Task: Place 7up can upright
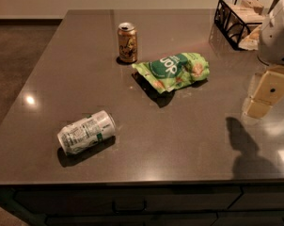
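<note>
The 7up can (pixel 86 132) lies on its side on the dark countertop (pixel 189 140), near the front left edge. It is silver-white with green markings and small text, and its top points to the right and away from me. My gripper (pixel 264 98) hangs above the right side of the counter, far to the right of the can and not touching anything. Its shadow falls on the counter below it.
A gold-brown can (pixel 127 42) stands upright at the back centre. A green snack bag (pixel 172 70) lies just right of it. A black wire basket (pixel 236 17) with packets sits at the back right corner. The counter's front edge runs close below the 7up can.
</note>
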{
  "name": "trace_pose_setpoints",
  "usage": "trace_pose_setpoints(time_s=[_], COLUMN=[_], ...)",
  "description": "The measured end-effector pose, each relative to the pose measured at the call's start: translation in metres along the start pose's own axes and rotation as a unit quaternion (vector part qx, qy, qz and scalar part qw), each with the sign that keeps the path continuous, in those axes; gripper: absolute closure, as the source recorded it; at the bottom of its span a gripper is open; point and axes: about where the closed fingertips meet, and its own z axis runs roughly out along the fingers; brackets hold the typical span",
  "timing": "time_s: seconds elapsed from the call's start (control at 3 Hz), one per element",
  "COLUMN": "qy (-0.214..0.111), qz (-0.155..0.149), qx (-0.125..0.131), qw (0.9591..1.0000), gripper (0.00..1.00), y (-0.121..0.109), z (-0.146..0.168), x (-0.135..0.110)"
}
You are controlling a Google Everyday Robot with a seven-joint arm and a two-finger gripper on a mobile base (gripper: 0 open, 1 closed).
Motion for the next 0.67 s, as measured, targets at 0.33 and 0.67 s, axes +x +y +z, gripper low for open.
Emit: trace_pose_setpoints(time_s=[0.33, 0.67], qy=[0.000, -0.006], qz=[0.000, -0.011], qx=[0.000, 0.001], qw=[1.0000, 0.9999], gripper=[0.00, 0.00], y=[0.000, -0.005], z=[0.000, 0.003], x=[0.000, -0.014])
